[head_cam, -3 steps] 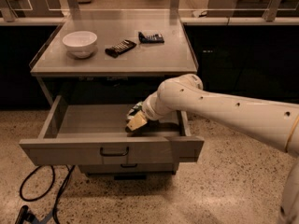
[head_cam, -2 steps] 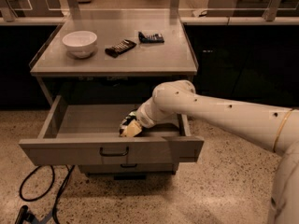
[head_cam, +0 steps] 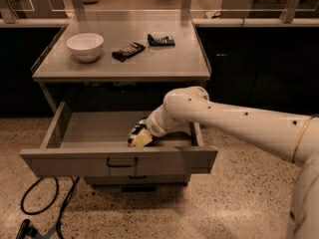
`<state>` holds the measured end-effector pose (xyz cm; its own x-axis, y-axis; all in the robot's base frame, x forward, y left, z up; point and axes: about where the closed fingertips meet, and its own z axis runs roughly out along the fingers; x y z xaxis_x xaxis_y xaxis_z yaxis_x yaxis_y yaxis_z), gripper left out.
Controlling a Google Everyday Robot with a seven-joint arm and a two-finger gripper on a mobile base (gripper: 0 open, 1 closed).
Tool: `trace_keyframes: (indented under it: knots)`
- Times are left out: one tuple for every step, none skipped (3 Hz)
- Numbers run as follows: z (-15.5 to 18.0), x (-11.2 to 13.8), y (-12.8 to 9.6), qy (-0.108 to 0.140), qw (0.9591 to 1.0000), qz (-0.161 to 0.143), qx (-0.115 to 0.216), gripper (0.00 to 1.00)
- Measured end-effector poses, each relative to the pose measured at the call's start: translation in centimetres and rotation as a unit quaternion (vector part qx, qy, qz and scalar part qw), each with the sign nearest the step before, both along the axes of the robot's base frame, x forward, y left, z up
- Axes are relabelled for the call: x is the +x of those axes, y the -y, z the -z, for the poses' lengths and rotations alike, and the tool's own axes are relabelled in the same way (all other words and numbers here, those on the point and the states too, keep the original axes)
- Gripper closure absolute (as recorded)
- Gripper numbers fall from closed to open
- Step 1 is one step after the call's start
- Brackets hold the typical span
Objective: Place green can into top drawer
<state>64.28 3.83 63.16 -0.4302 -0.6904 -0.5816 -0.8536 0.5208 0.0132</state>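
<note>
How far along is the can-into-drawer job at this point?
Done: the top drawer stands pulled open. In hand: the gripper is down inside it, by the front panel; the green can is not discernible there. Left: set the can down if held, then withdraw the arm.

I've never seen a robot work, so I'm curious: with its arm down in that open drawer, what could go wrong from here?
1. The end effector sits low inside the top drawer, right behind the front panel; pulling out could catch that panel.
2. The arm crosses the drawer's right wall and might bump it.
3. I cannot make out the green can; released tilted, it could roll.
</note>
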Motion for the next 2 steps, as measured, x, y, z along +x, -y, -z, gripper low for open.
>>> trace_keyframes:
  knots:
    - [0.01,0.0,0.0,0.0,1.0,0.0,0.0,0.34]
    - [0.01,0.0,-0.01,0.0,1.0,0.0,0.0,0.11]
